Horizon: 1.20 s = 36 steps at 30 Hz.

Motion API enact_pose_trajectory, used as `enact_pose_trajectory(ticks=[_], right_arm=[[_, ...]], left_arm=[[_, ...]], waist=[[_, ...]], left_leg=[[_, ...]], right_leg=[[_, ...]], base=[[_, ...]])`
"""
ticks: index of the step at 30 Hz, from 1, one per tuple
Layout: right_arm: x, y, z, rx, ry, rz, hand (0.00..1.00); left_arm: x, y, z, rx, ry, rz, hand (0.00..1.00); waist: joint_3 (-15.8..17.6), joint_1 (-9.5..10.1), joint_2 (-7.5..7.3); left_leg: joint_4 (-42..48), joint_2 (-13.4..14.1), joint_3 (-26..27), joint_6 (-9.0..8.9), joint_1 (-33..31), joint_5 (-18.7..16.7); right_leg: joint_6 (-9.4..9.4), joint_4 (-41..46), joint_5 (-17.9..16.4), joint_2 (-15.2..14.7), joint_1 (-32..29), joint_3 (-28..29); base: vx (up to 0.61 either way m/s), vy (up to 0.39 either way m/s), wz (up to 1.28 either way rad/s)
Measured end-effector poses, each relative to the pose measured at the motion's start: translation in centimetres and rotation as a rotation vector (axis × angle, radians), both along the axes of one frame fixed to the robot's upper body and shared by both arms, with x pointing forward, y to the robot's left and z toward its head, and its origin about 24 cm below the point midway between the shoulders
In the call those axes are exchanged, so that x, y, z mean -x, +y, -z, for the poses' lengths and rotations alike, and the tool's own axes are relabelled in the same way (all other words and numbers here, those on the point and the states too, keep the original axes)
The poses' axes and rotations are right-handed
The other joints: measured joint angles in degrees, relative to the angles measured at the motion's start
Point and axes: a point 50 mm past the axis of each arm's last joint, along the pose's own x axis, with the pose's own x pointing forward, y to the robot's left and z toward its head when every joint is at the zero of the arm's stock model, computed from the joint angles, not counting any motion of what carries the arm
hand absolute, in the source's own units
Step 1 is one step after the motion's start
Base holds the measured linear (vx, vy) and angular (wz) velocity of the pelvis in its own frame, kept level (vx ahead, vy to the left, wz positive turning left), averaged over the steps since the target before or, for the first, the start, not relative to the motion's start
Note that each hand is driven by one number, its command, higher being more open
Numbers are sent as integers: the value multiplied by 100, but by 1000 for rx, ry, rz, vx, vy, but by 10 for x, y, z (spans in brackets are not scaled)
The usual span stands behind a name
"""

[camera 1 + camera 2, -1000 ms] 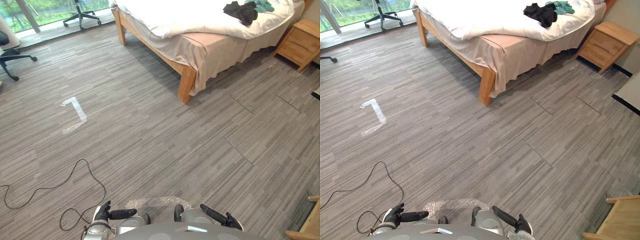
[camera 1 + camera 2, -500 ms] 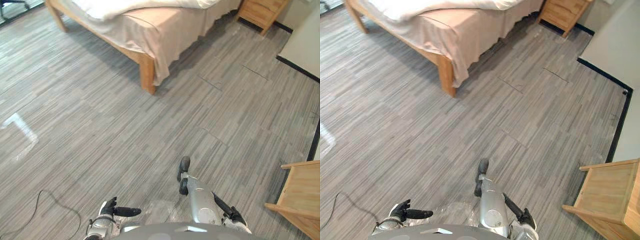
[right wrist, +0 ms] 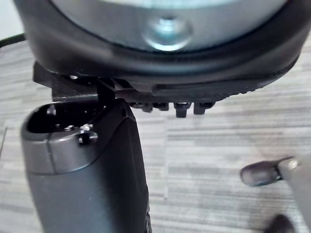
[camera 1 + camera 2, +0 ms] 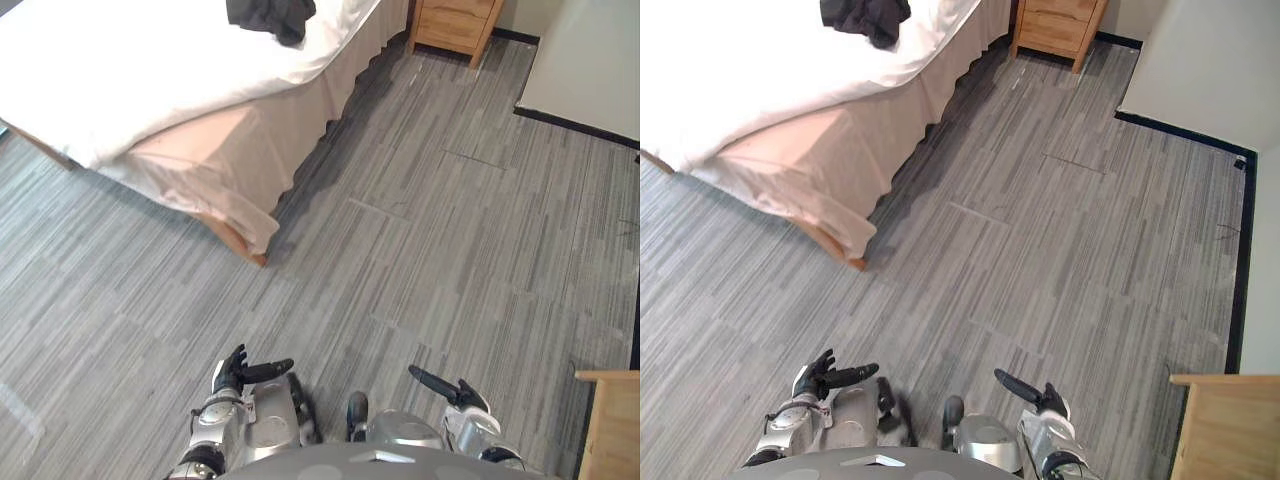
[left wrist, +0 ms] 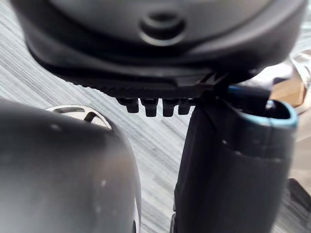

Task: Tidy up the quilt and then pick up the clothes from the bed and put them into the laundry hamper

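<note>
The dark clothes (image 4: 270,15) lie heaped on the white quilt (image 4: 120,80), which looks rumpled at its edge (so I judge nothing done yet). My left hand (image 4: 240,372) and right hand (image 4: 447,389) hang loose-fingered and empty, well apart from the bed (image 4: 210,170).

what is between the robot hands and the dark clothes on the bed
Nothing visible blocks the way. The left robot hand and the right robot hand hang low and empty over bare floor. The dark clothes lie far ahead on the white quilt, so only open floor and quilt lie between them.
</note>
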Motion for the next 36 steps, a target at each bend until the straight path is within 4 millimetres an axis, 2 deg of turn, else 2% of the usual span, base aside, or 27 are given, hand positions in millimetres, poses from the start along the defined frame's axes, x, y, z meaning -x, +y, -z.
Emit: enact_pose_trajectory(ticks=[1,2,4,5,6,7,8,9,10,11,12,13,15,17,18,19,20,21,22,23,24,25,27,30,31,32,36], right_arm=[[-1,2,-1,-2,-11,-2,100],[-1,3,0,-1,-9,-5,100],[17,12,7,-15,42,-9,100],[24,22,11,-39,59,-12,100],[30,26,14,-61,81,-4,100],[30,28,15,-87,85,18,100],[33,27,15,-87,91,30,100],[34,26,15,-86,91,41,100],[36,22,15,-76,92,50,100],[39,20,15,-73,94,53,100],[39,17,13,-61,70,61,100],[37,14,12,-52,49,69,100],[37,11,11,-45,44,81,100],[41,6,11,-34,52,86,100],[43,5,11,-30,58,85,100],[50,5,13,-36,82,87,100],[58,12,17,-62,106,99,100],[59,13,17,-77,112,112,100],[60,3,16,-58,119,113,100],[59,-2,15,-42,117,104,100],[59,-4,14,-38,117,95,100],[59,-6,14,-35,122,84,100],[62,-7,14,-20,146,35,100],[59,-7,14,-19,144,18,100],[54,-6,13,-21,131,6,100],[50,-6,13,-21,123,1,100],[47,6,15,-52,117,-10,100]], left_arm=[[-2,-2,0,7,-4,-4,100],[-2,-2,-1,11,-6,-7,100],[1,0,1,26,0,-47,100],[4,3,2,33,15,-76,100],[4,6,2,38,12,-84,100],[6,8,3,48,16,-107,100],[10,15,5,40,44,-128,100],[13,17,6,35,61,-127,100],[19,18,9,34,92,-126,100],[23,18,10,35,109,-126,100],[29,13,13,42,130,-117,100],[30,13,13,34,133,-106,100],[23,8,12,36,122,-86,100],[14,0,10,41,102,-46,100],[10,-4,9,51,91,-42,100],[8,-8,9,61,82,-42,100],[10,-6,9,58,81,-46,100],[9,-5,9,59,82,-56,100],[13,-11,11,81,95,-67,100],[21,-10,14,84,113,-87,100],[27,-11,16,94,125,-112,100],[31,-12,17,102,132,-125,100],[36,-12,18,113,143,-135,100],[40,-10,19,120,144,-147,100],[42,-8,19,120,150,-157,100],[44,-6,20,117,154,-162,100],[59,11,23,86,204,-208,100]], waist=[[-5,25,11],[-21,56,23],[-195,184,-140],[-367,196,-351],[-392,227,-423],[-397,266,-451],[-392,244,-570],[-391,224,-588],[-374,169,-551],[-358,127,-493],[-394,55,-435],[-384,16,-397],[-356,-65,-338],[-356,-78,-290],[-356,-94,-291],[-365,-94,-335],[-394,-84,-523],[-350,-106,-471],[-318,-81,-235],[-394,-35,-93],[-437,-59,-20],[-461,-66,19],[-487,-65,48],[-526,-45,29],[-571,-31,11],[-591,-4,29],[-735,-50,-183]], left_leg=[[-825,-173,335,296,-137,307],[-1104,-267,486,433,-195,413],[-1295,-591,539,1278,-242,1091],[-1249,-778,500,1377,-196,1191],[-1204,-824,385,1383,-112,956],[-1126,-814,236,1271,-3,736],[-978,-890,-57,1062,414,430],[-978,-923,-192,1013,643,317],[-1133,-998,-501,932,1192,214],[-1304,-1041,-675,926,1486,215],[-1630,-1047,-999,904,1975,229],[-1855,-1003,-1309,881,2337,244],[-1968,-851,-1881,877,2627,246],[-1958,-688,-2421,701,2645,281],[-1957,-624,-2659,501,2616,275],[-1914,-581,-2907,211,2581,114],[-1731,-591,-3081,-262,2523,-230],[-1619,-475,-3174,-421,2511,-398],[-1535,-162,-3215,-511,2508,-466],[-1575,28,-3210,-582,2551,-345],[-1591,158,-3221,-717,2567,-248],[-1624,231,-3224,-746,2568,-167],[-1742,445,-2978,-723,2540,174],[-1958,604,-1464,-715,2545,341],[-2155,551,-1057,-924,2600,589],[-2253,504,-962,-916,2642,638],[-2501,211,-938,-865,2741,739]], right_leg=[[94,-121,-162,2,305,-15],[166,-120,-258,3,416,-38],[472,-46,-508,-87,777,-126],[720,504,-711,-301,665,-273],[846,1430,-764,-457,318,-347],[1173,2588,-596,-569,-101,-349],[1752,4511,-328,-788,-651,-167],[1796,5138,-306,-873,-814,-122],[1663,5992,-378,-1070,-1047,-228],[1525,6197,-453,-1166,-1142,-322],[1258,6246,-603,-1287,-1416,-464],[967,6021,-775,-1353,-1673,-498],[701,5123,-940,-1348,-2093,-450],[858,3580,-826,-1344,-2326,-88],[981,2737,-629,-1340,-2379,285],[1089,1824,-261,-1394,-2390,1133],[1490,1402,135,-1520,-2284,1840],[1513,1544,648,-1425,-2201,1820],[1301,2028,302,-1242,-2198,1516],[1136,2420,33,-1165,-2192,1227],[1039,2557,-92,-1128,-2095,991],[995,2565,-137,-1116,-1992,819],[941,2124,-148,-1113,-1368,159],[922,1815,-146,-1192,-985,-355],[942,1785,-135,-1257,-992,-411],[973,1737,-104,-1287,-976,-399],[1166,979,279,-1382,-636,-421]], base=[[578,36,-3],[757,102,1],[790,106,10],[828,79,34],[835,98,44],[939,163,65],[756,140,75],[894,106,110],[581,8,91],[706,-24,126],[637,-84,138],[606,-124,145],[527,-249,176],[525,-394,192],[449,-447,196],[452,-503,250],[451,-530,225],[400,-552,195],[318,-495,133],[333,-535,124],[250,-386,90],[234,-354,115],[212,-291,152],[116,-128,114],[30,12,46],[12,34,21],[-2,80,1]])
